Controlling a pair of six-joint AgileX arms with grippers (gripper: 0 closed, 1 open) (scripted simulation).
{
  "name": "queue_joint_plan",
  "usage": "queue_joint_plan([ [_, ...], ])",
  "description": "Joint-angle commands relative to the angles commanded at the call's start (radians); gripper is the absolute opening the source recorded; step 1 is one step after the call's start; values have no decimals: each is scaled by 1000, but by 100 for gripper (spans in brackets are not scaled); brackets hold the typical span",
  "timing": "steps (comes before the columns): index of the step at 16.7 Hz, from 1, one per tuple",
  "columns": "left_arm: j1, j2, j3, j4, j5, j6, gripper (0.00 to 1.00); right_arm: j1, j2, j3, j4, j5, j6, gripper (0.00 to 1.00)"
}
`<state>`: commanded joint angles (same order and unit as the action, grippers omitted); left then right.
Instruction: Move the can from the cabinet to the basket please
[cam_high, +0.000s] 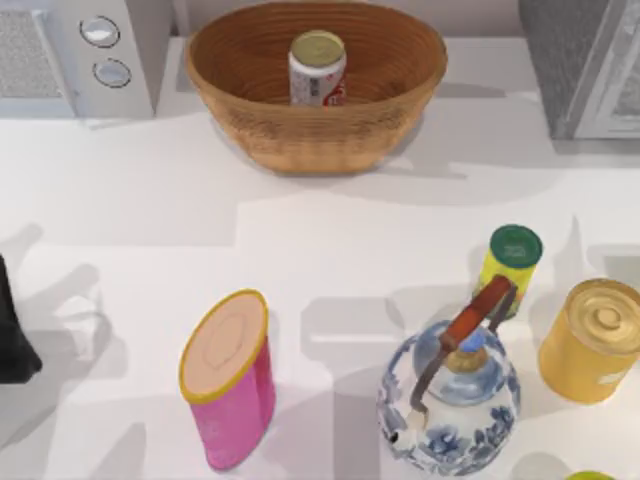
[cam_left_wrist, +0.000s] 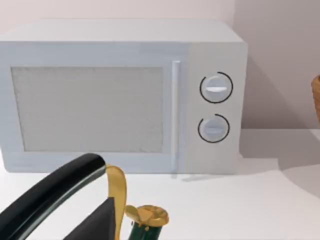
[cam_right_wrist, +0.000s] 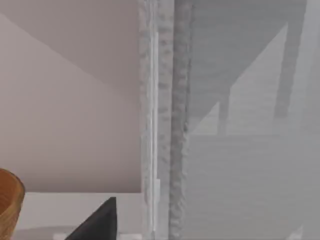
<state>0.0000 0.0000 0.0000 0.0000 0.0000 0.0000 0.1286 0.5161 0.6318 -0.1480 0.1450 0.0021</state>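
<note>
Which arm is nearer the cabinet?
Right. Its wrist view looks at the cabinet wall close up; the left arm's faces the microwave, across the table on the left.

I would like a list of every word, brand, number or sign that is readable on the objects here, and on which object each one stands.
No text can be read.
can, standing in the basket: red markings, too blurred to read.
yellow tin: a pale label patch, unreadable.
pink canister: faint marks on its side, unreadable.
microwave: two knobs, no readable numbers.
teapot: blue pattern, no words.
</note>
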Motion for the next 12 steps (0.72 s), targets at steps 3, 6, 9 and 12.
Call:
queue_joint_plan([
  [3,0,0,0,0,0,0,100,-52,-214,-291,60,-59,-1,100],
  [6,0,0,0,0,0,0,100,-95,-389,-499,110,-108,-2,100],
  [9,0,0,0,0,0,0,100,-123,-495,-610,141,-139,-2,100],
  [12,0,0,0,0,0,0,100,-129,-516,-632,148,-145,-2,100],
])
